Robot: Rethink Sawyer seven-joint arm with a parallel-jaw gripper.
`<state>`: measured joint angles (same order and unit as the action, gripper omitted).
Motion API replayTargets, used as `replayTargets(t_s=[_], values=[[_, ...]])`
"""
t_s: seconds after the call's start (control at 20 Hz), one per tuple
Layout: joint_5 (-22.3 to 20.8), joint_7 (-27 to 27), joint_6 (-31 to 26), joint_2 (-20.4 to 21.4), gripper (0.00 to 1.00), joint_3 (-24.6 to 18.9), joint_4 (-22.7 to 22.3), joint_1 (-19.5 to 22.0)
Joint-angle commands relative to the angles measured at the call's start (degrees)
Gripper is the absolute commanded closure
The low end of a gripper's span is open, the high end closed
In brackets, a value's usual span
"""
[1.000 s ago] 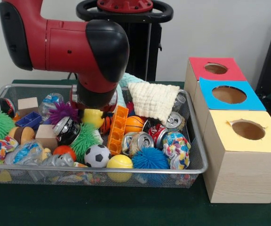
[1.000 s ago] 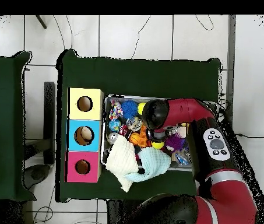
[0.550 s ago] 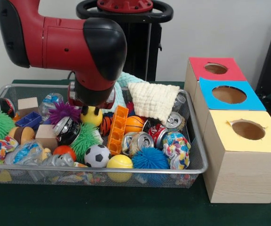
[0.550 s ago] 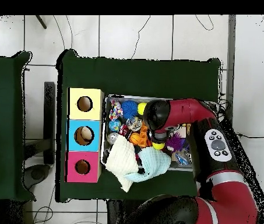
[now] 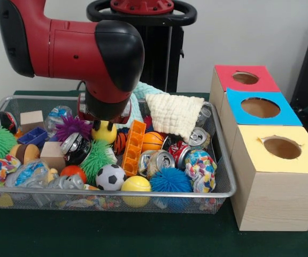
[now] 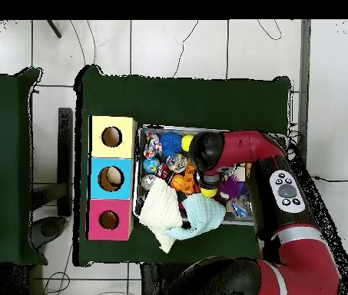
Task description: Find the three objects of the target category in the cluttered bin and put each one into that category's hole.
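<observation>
The gripper (image 5: pixel 104 126) clasped a yellow ball (image 5: pixel 105 133) at frame centre-left over the bin (image 5: pixel 224 176); no hole delivery was visible.

A dark green cloth (image 5: pixel 143 235) covers the table; a neighbouring table (image 6: pixel 4 165) holds perhaps coloured bowls.

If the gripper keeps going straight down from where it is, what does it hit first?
Most likely the yellow ball directly beneath the gripper, which appears already at or around it. Depth is unclear; the orange block stands just beside.
</observation>
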<state>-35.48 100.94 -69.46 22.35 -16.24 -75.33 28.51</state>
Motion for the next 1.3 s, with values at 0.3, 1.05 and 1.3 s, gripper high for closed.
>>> replayTargets(t_s=[0.3,1.05,1.3], values=[[-11.18,-11.29,-2.92,5.05,1.0,6.78,-6.61,-3.72],[-23.59,0.51,1.51,0.3,1.0,16.13,-5.4,-14.46],[-21.78,10.99,16.77,0.51,1.0,14.3,-8.24,-14.18]])
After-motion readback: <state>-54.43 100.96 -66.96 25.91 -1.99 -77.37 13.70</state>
